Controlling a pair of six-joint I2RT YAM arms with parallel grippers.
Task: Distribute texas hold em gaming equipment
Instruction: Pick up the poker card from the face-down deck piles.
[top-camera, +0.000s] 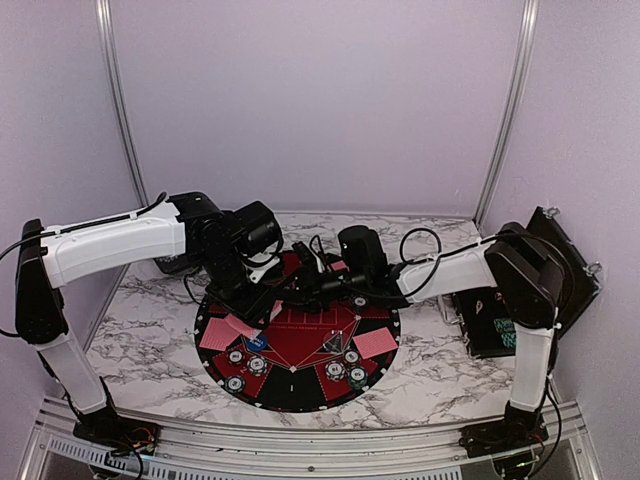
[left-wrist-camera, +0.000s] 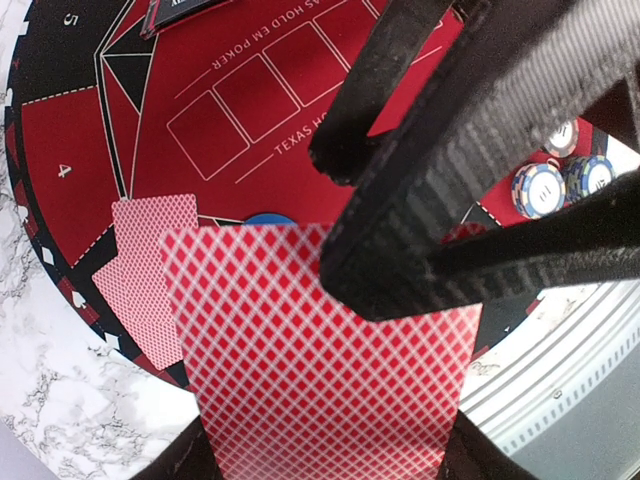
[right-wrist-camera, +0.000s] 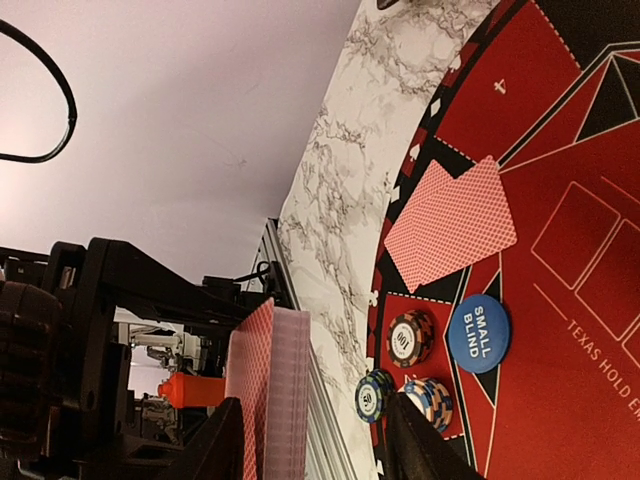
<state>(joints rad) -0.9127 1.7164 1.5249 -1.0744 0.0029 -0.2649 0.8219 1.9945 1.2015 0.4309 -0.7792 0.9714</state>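
Observation:
My left gripper (top-camera: 266, 298) is shut across the width of a stack of red-backed cards (left-wrist-camera: 320, 350), over the left half of the round mat (top-camera: 300, 390). My right gripper (top-camera: 306, 285) is open. Its fingers (left-wrist-camera: 430, 200) reach over the stack's far edge, and one tip touches the top card. In the right wrist view the stack (right-wrist-camera: 270, 390) stands edge-on near one finger, with a gap to the other. Two cards (top-camera: 225, 333) lie at the mat's left and one (top-camera: 372, 343) at its right. Chip stacks (right-wrist-camera: 410, 338) and a blue "small blind" disc (right-wrist-camera: 478, 333) lie nearby.
A black case (top-camera: 490, 322) lies open at the right, next to the right arm. A dark object (top-camera: 175, 263) sits behind the left arm. More chips (top-camera: 345, 370) sit on the mat's near right. A metal rail (top-camera: 300, 440) runs along the near edge.

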